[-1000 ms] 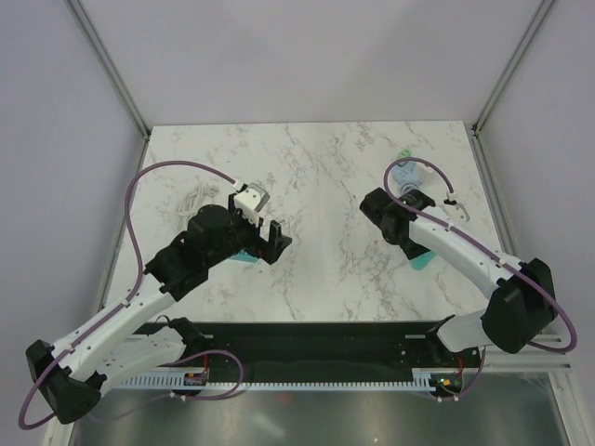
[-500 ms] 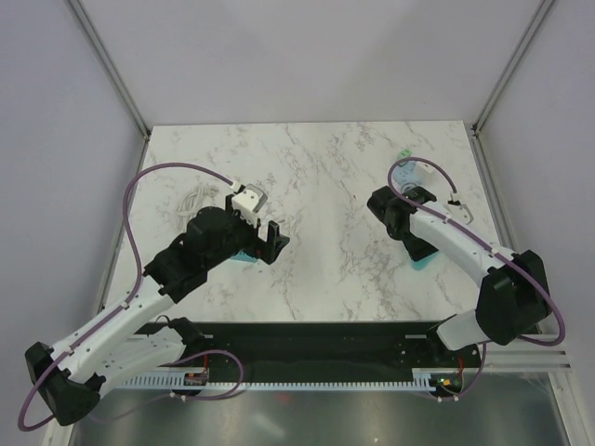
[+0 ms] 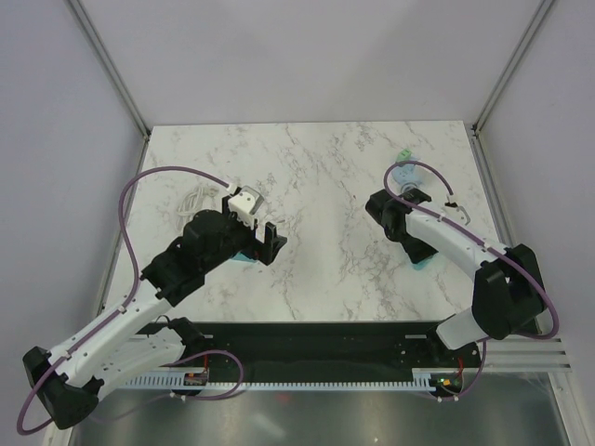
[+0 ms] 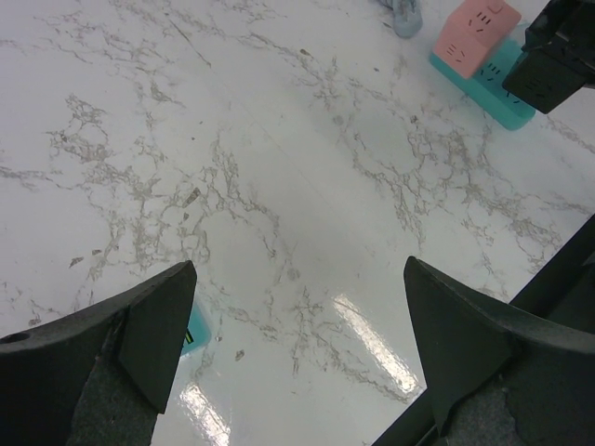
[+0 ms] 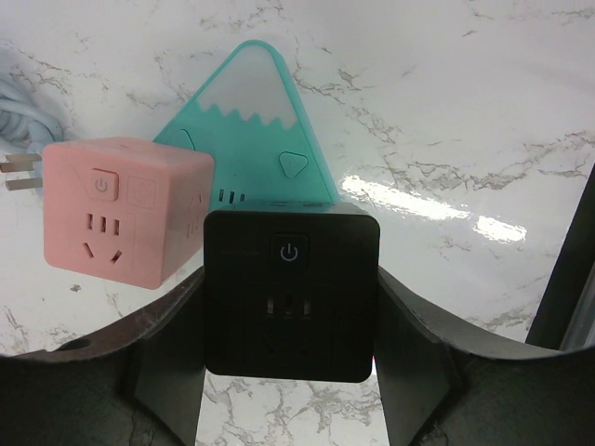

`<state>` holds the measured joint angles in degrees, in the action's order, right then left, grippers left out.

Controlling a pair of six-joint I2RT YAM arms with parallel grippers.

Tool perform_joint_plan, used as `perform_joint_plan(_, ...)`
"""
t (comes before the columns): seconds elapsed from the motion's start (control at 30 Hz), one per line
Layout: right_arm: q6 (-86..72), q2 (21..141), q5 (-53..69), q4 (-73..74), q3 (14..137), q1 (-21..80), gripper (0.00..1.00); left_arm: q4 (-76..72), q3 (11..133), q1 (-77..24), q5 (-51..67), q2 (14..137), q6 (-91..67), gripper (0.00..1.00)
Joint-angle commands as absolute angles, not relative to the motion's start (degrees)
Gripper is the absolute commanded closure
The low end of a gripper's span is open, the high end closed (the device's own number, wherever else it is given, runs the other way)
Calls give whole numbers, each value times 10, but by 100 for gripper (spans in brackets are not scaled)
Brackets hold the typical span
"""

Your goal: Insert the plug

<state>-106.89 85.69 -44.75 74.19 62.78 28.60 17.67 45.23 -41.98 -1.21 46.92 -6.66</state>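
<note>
Right arm (image 3: 446, 237) has drawn its elbow inward, barely shifting the black socket cube (image 5: 290, 288) gripped in its jaws. It hangs just beside the pink plug cube (image 5: 125, 209), whose prongs point away, by the teal pad (image 5: 256, 121). Left jaws gape empty over the surface (image 4: 307, 186). Mating looks not yet begun.

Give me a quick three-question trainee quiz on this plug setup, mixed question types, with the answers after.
1. What sticks out of the pink cube on its left side in the right wrist view?
2. The right gripper clamps: A pink cube, B black cube, C nothing.
3. True or false: the left gripper holds a plug.
Key: 1 metal prongs; 2 B; 3 false, it is open and empty.
</note>
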Motion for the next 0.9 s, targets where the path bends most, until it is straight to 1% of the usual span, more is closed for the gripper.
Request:
perform_joint_plan(0.0, -1080, 856, -487, 744, 636, 283, 100, 156, 450, -419, -23, 456, -63, 0)
perform_joint_plan(0.87, -1088, 875, -495, 720, 598, 271, 100, 150, 446, -419, -30, 441, -60, 0)
